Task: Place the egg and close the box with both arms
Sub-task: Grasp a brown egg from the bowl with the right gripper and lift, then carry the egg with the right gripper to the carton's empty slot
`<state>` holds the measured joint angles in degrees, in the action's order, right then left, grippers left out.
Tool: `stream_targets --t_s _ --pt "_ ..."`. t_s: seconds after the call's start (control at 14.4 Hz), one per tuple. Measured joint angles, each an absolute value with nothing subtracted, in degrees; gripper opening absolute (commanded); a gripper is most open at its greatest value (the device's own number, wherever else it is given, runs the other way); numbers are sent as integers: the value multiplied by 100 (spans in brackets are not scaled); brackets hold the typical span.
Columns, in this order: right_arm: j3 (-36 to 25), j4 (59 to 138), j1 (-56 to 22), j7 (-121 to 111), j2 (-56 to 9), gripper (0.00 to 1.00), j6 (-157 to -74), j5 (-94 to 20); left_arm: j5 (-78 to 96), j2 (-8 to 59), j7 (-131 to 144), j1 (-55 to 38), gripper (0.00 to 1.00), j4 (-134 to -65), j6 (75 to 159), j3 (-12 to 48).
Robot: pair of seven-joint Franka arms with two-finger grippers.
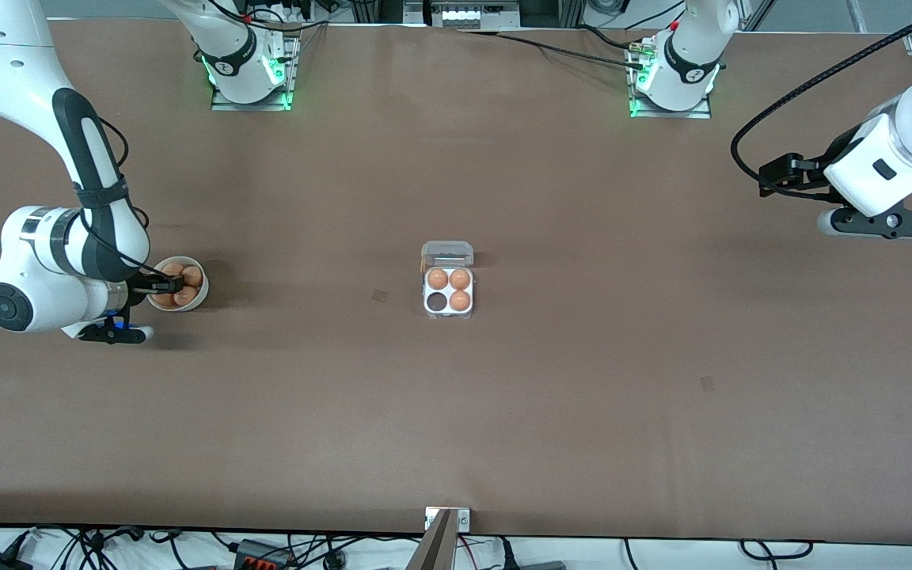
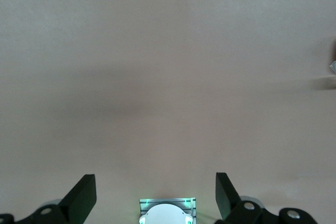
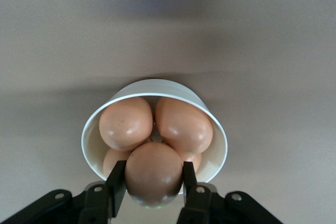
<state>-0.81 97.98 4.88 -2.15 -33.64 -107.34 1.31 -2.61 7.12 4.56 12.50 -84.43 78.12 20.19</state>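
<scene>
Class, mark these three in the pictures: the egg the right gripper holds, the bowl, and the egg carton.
egg (image 3: 153, 171): right wrist view, middle of its shell, between the right gripper's fingers.
bowl (image 3: 157, 84): right wrist view, white rim.
egg carton (image 1: 447, 253): front view, open clear lid.

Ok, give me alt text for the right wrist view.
The right gripper is shut on an orange-brown egg in a round white bowl, with more eggs packed around it. The bowl sits on a plain brown table.

Even overhead light, soft shadows on the table (image 1: 583, 396) (wrist views slightly hazy).
</scene>
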Motion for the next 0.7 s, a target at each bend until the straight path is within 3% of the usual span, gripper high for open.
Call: stream_targets --t_s 0.21,0.42,0.7 --pt "-69 9587 483 -221 -3363 33 -10454 103 -261 716 456 1251 100 -8443 7710 2018" --pt "-32 8893 452 -258 -3346 32 -9602 -222 -261 719 456 1251 100 -8443 7697 2018" --pt "391 8123 291 -293 -3330 29 -9218 -425 -261 721 456 1251 100 -8443 7697 2018"
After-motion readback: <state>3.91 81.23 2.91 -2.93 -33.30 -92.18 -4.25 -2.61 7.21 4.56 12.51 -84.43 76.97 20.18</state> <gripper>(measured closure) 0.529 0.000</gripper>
